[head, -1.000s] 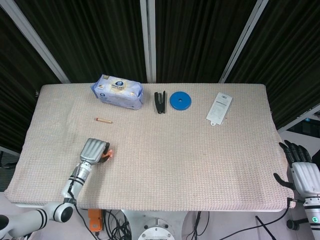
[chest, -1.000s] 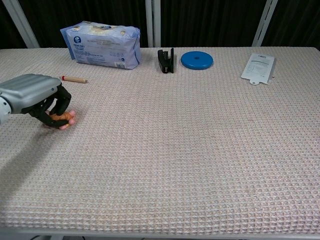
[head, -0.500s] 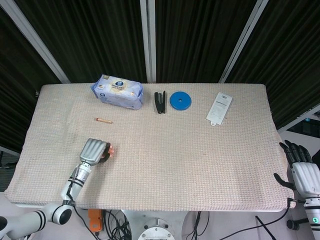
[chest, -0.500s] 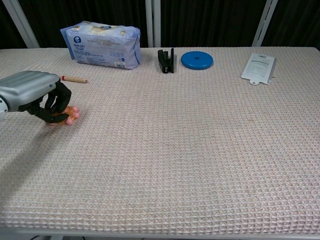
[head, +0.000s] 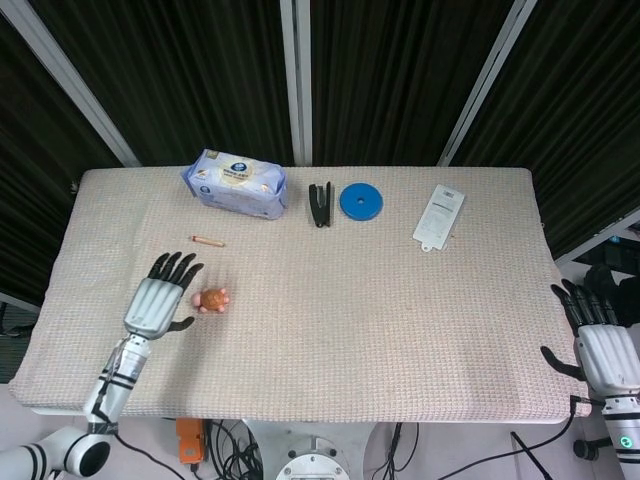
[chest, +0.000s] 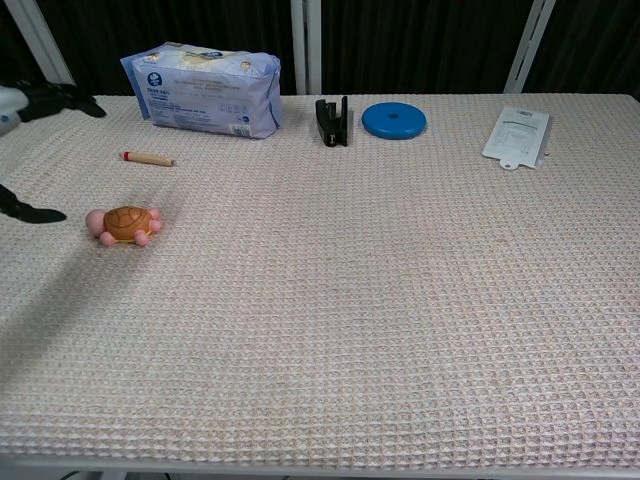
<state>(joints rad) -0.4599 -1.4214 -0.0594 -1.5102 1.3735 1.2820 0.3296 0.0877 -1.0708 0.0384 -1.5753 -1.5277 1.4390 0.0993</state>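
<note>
1. One toy turtle (head: 211, 299) lies alone on the woven cloth (head: 330, 300), just beside the left hand (head: 158, 300), which is spread flat and holds nothing; this looks like the release step.
2. Right hand (head: 603, 350) hangs off the table's right edge, fingers apart, empty.
3. Any next grasp would need the fingers to close around the turtle.
4. Dark slatted panels stand behind the table.

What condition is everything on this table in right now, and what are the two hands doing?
Left hand: open, fingers spread, holding nothing, beside the turtle.
Right hand: open, off the table's right edge.
Toy turtle: lying free, right way up.
Tissue pack: closed, lying flat.
Black clip: open.
Blue disc: flat.
White packet: flat.
Wooden stick: lying flat.
</note>
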